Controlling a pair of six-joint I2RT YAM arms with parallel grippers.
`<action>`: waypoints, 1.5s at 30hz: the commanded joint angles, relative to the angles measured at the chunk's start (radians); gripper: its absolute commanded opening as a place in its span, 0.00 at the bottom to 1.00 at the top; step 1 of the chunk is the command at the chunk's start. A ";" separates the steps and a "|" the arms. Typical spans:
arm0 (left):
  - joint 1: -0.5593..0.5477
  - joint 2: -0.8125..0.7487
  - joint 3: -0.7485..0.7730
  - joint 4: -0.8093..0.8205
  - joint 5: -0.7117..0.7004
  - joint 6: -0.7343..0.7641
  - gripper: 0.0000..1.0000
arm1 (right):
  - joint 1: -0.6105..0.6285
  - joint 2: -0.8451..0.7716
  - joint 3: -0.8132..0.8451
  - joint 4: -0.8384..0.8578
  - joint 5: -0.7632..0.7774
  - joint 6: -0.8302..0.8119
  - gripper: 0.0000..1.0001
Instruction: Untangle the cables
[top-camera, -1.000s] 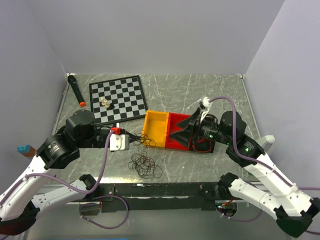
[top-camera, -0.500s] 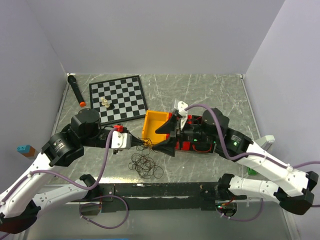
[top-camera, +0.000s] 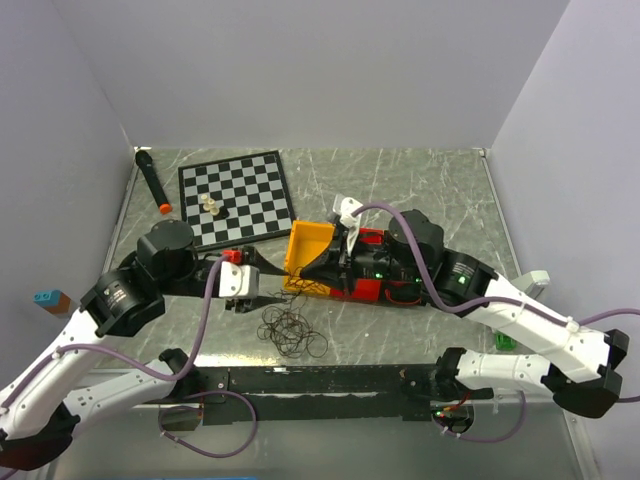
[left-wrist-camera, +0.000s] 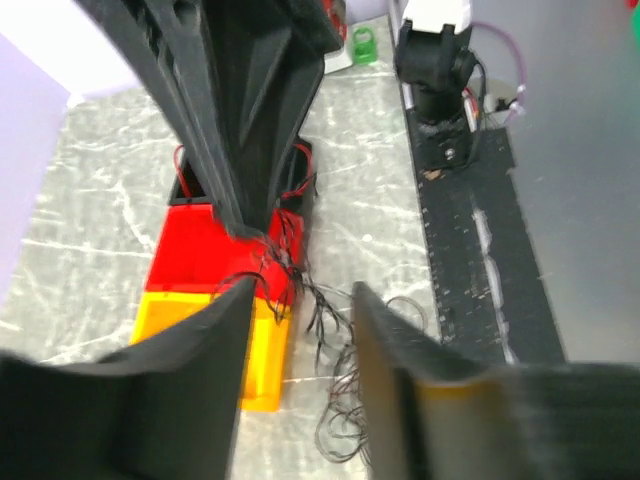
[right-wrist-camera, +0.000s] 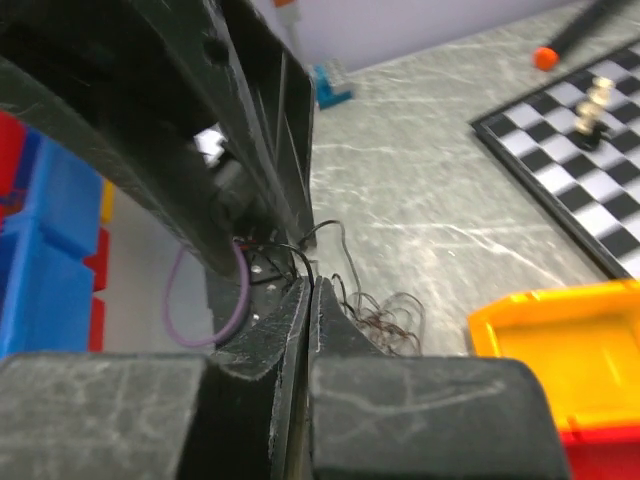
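Note:
The cables (top-camera: 290, 331) lie as a loose bunch of thin dark loops on the table in front of the bins. A few strands rise from the bunch to the two grippers. My right gripper (top-camera: 301, 277) reaches left over the yellow bin and is shut on those strands; a black wire (right-wrist-camera: 303, 257) curls out of its closed tips (right-wrist-camera: 311, 287). My left gripper (top-camera: 267, 284) faces it from the left, open. In the left wrist view the left gripper (left-wrist-camera: 302, 292) has the cables (left-wrist-camera: 338, 405) beyond its gap. More red wire (top-camera: 405, 295) lies at the red bin.
A yellow bin (top-camera: 312, 240) and a red bin (top-camera: 368, 288) stand side by side mid-table. Behind the left arm a chessboard (top-camera: 250, 190) carries a few pieces. A black marker (top-camera: 150, 178) with an orange tip lies far left. A black strip (top-camera: 320, 380) runs along the near edge.
My right gripper swung left from over the red bin to the strands by the left gripper and shut on them. My left gripper opened.

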 joint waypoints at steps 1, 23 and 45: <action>0.003 -0.030 -0.049 0.031 -0.043 -0.071 0.59 | 0.006 -0.083 0.055 -0.048 0.100 -0.027 0.00; 0.003 0.083 -0.597 0.569 -0.044 -0.015 0.82 | 0.006 -0.212 0.239 -0.111 0.069 -0.002 0.00; -0.158 0.197 -0.784 1.007 -0.024 -0.001 0.88 | 0.006 -0.100 0.575 -0.065 0.057 -0.027 0.00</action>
